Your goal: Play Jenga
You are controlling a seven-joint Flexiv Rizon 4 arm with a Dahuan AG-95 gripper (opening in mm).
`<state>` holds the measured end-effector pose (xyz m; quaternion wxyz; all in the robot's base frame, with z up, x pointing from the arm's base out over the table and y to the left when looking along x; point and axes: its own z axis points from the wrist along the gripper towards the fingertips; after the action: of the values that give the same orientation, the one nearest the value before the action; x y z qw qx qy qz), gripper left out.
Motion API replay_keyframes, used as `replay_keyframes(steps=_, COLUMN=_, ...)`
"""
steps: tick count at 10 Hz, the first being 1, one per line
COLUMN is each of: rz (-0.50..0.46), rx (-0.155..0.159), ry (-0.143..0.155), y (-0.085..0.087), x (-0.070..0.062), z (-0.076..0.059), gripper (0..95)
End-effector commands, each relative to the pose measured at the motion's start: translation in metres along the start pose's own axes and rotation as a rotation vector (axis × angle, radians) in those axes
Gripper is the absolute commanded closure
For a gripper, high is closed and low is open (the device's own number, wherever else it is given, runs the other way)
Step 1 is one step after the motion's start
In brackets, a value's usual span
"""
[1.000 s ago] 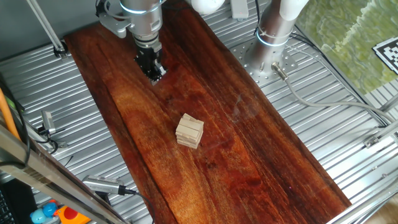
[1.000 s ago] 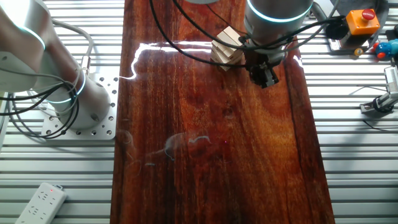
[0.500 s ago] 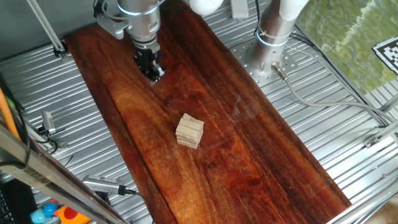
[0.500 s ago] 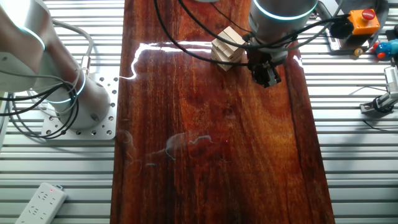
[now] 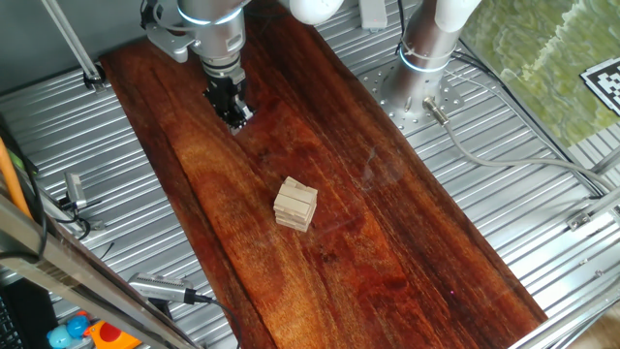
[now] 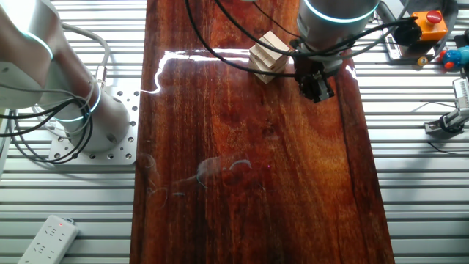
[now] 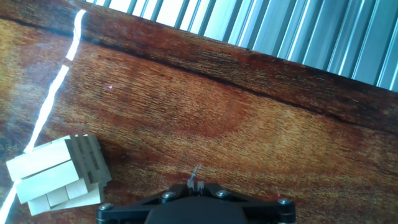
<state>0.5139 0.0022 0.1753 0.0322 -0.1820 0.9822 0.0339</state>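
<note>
The gripper (image 5: pixel 235 113) hangs above the dark wood board (image 5: pixel 387 242), fingers pointing down. Its black fingers appear pressed together with nothing between them; in the hand view only a thin metal tip shows at the bottom edge, which supports a closed, empty state.

Change since one second ago: the gripper has drifted slightly leftward in one fixed view, and slightly rightward in the other fixed view (image 6: pixel 316 86). The Jenga stack (image 5: pixel 295 204) has not moved. The shift carries the hand away from the stack, not toward it, so no block is engaged. Judgement: this is a positioning phase, and the game move itself has not begun.

Location of the task object: the Jenga stack stands near the middle of the board, well apart from the gripper in one fixed view. In the other fixed view it sits just beside the arm's wrist (image 6: pixel 267 55). In the hand view it lies at the lower left (image 7: pixel 56 174).

Materials and shapes:
- Jenga blocks: pale, matte, rectangular wood, laid in crossed layers; end faces show between layers.
- Board: long, dark red-brown plank, glossy, with visible grain and bright glare streaks.
- Table (image 5: pixel 542 194): ribbed metal slats surrounding the board.
</note>
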Motion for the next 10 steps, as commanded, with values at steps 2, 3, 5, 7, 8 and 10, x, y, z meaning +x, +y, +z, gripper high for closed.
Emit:
replay_keyframes(steps=2, rz=0.001, rx=0.002, ry=0.003, y=0.0000, x=0.0001, z=-0.0005, gripper=95.0)
replay_keyframes(steps=3, rz=0.002, rx=0.004, ry=0.004, y=0.0000, x=0.0000, z=-0.0005, gripper=95.0)
replay_keyframes(steps=5, rz=0.002, rx=0.008, ry=0.006, y=0.0000, x=0.0000, z=-0.0005, gripper=95.0)
replay_keyframes(steps=7, rz=0.006, rx=0.007, ry=0.006, y=0.0000, x=0.0000, z=-0.0005, gripper=95.0)
replay_keyframes(steps=8, rz=0.009, rx=0.006, ry=0.007, y=0.0000, x=0.0000, z=-0.0005, gripper=95.0)
replay_keyframes(steps=10, rz=0.008, rx=0.006, ry=0.008, y=0.0000, x=0.0000, z=-0.0005, gripper=95.0)
